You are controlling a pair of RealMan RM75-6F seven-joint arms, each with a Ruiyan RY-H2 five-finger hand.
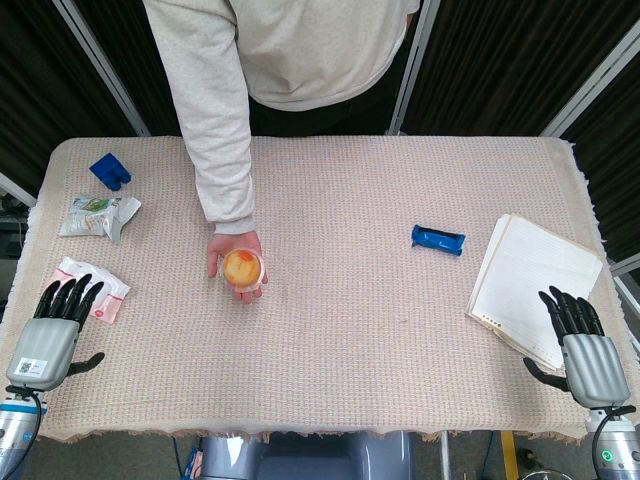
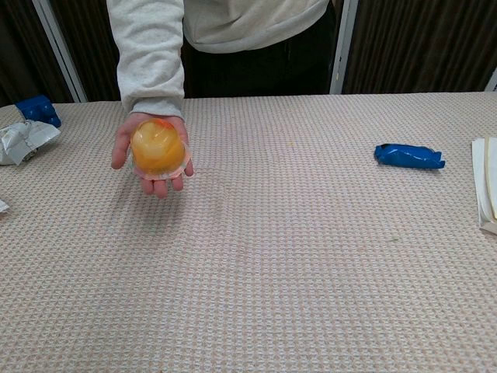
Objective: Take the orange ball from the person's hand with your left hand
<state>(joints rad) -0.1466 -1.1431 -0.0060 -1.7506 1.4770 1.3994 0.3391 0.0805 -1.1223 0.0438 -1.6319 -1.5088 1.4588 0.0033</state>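
The orange ball is being offered on the person's hand above the counter, well apart from the left robot hand, which is being kept released, fingers spread. The right robot hand is likewise grasping nothing. The handover is judged not yet begun: reaching and grasping are being left.
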